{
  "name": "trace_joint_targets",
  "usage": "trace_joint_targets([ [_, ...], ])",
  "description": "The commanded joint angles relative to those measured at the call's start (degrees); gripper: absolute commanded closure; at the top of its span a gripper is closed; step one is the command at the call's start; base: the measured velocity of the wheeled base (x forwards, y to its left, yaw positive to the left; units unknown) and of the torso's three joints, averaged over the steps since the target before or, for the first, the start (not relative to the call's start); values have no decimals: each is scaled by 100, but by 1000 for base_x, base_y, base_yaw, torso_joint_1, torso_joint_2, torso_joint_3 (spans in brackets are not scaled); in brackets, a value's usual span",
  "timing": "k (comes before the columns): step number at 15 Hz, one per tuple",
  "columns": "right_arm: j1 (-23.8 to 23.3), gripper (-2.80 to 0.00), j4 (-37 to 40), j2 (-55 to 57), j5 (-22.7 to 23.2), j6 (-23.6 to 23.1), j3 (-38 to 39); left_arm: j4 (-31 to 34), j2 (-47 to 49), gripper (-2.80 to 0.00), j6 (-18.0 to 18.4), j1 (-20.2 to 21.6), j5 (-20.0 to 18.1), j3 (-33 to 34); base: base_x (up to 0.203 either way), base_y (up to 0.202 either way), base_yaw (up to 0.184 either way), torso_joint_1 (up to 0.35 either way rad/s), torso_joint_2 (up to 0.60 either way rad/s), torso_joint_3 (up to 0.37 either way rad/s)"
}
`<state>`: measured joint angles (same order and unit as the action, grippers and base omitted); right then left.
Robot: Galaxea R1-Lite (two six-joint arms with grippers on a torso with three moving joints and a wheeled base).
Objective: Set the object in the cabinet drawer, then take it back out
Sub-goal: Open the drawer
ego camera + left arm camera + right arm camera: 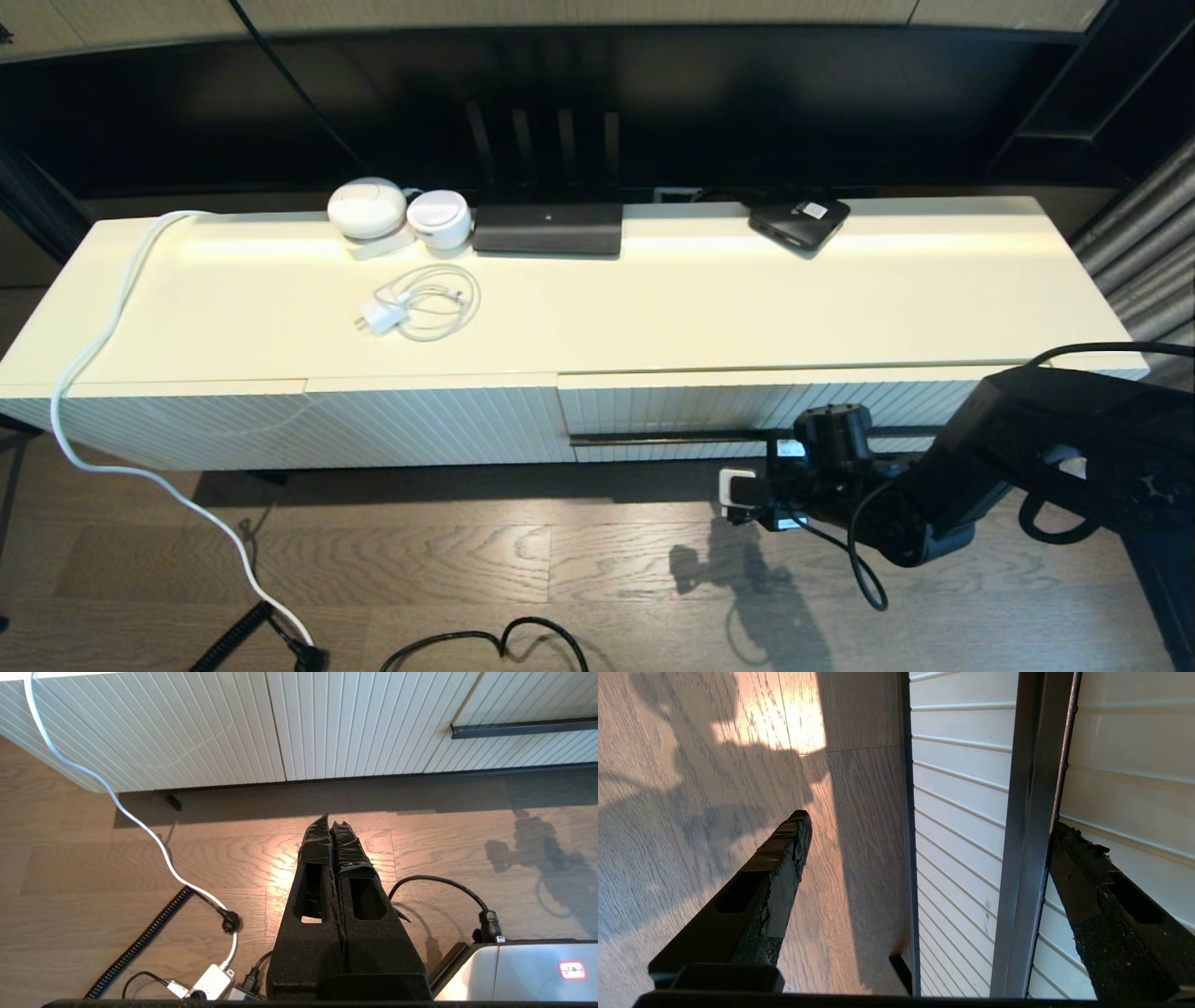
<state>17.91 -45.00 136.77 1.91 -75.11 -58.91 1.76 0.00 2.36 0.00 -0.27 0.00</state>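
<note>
The black umbrella is out of view in every frame. The cabinet drawer (672, 403) forms the right half of the cream cabinet and looks closed, its fluted front flush under the top. In the head view my right gripper (789, 446) is at the thin black bar handle (653, 437). In the right wrist view the right gripper (929, 823) is open astride the handle (1029, 812): one finger (1069, 872) lies between the bar and the drawer front (957, 812), the other over the floor. My left gripper (329, 823) hangs shut and empty above the floor, away from the drawer (537, 697).
On the cabinet top are a black router (547, 227), a flat black box with a white label (799, 221), two white round devices (367, 207) and a white charger with coiled cable (415, 308). A white cord (93, 355) hangs over the handleless panel (280, 425). Cables lie on the wood floor.
</note>
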Motion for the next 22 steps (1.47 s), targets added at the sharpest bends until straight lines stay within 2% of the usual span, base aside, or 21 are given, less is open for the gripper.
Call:
trace_joint_targets([
  [1,2,-280,8,51,2,-39,54,0,-9,0,2,0,0,0,0,0,0,0,0,0],
  [9,76,-280,62,-185,-10,-57,575,0,-9,0,2,0,0,0,0,0,0,0,0,0],
  [14,108,-280,-31,-268,-16,-57,1191,0,-9,0,2,-9,0,0,0,0,0,0,0,0],
  [17,121,-280,-354,-280,-16,-52,1563,0,-9,0,2,0,0,0,0,0,0,0,0,0],
  [22,195,-280,-301,-989,0,-48,1940,0,-1,0,2,-1,0,0,0,0,0,0,0,0],
])
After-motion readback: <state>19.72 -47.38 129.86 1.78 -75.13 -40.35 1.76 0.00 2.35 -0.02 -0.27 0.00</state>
